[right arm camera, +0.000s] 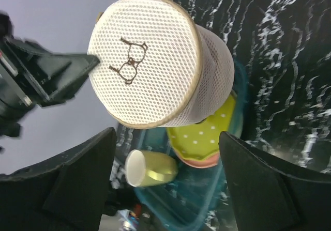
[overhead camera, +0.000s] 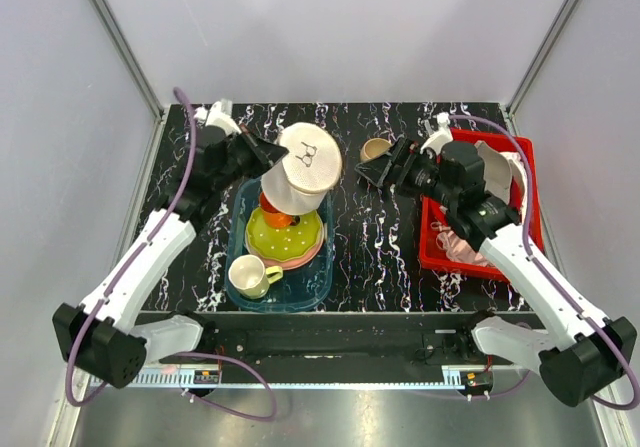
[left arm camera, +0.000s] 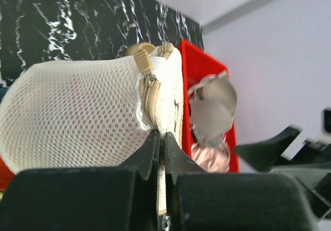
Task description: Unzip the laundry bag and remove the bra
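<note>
Left end effector (left arm camera: 161, 139) pinched on the laundry bag (left arm camera: 77, 107)
Its black fingers meet tip to tip on the bag's seam, just below the tan zipper (left arm camera: 150, 94). The off-white mesh bulges leftward. Behind it are the black marbled worktop (left arm camera: 62, 19) and a red bin (left arm camera: 199, 68) holding a grey-beige garment (left arm camera: 214, 104) and pink fabric (left arm camera: 209, 157).

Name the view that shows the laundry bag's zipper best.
Left wrist: the zipper of the laundry bag runs close up, mid-frame. Top external shows only the small bag; right wrist shows its drawn face, no zipper teeth discernible.
</note>
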Controlling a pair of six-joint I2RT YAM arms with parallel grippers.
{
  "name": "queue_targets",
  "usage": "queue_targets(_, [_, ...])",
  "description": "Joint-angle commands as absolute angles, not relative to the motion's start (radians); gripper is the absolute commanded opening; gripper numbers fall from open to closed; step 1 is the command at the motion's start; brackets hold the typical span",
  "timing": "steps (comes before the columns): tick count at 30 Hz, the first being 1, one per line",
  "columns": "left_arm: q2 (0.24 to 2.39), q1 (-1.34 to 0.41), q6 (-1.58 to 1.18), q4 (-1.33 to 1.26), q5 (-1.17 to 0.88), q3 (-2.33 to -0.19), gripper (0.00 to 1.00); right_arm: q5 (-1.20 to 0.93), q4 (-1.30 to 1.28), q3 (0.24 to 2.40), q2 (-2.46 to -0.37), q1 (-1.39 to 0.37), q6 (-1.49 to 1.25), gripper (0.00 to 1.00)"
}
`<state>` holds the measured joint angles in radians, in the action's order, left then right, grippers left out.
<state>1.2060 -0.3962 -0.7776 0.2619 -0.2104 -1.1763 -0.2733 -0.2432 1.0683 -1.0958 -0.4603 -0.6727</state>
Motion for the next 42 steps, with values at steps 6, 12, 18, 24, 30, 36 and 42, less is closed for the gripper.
queue_targets(6, [1.055,-0.403,-1.123,0.027,0.051,-1.044,0.0,-0.31,0.129,0.982,-1.225,-0.576,-1.083,0.91])
queue_targets(12, [1.029,-0.403,-1.106,0.077,0.072,-1.049,0.0,-0.357,0.363,0.979,-1.368,-0.612,-1.273,0.88])
queue_targets(18, [0.996,-0.403,-1.052,0.083,0.061,-1.034,0.0,-0.325,0.399,0.988,-1.411,-0.643,-1.309,0.66])
queue_targets(24, [0.968,-0.403,-1.026,0.1,0.032,-1.016,0.0,-0.341,0.434,1.026,-1.471,-0.643,-1.312,0.46])
queue_targets(30, [0.971,-0.403,-0.977,0.148,-0.037,-1.017,0.0,-0.348,0.442,1.065,-1.52,-0.64,-1.278,0.0])
queue_targets(36, [0.94,-0.299,-0.812,0.31,-0.087,-1.092,0.8,-0.521,0.434,1.115,-1.539,-0.575,-1.19,0.0])
queue_targets(42, [0.959,-0.101,-0.634,0.472,-0.253,-1.244,0.92,-0.793,0.391,1.178,-1.549,-0.451,-1.094,0.0])
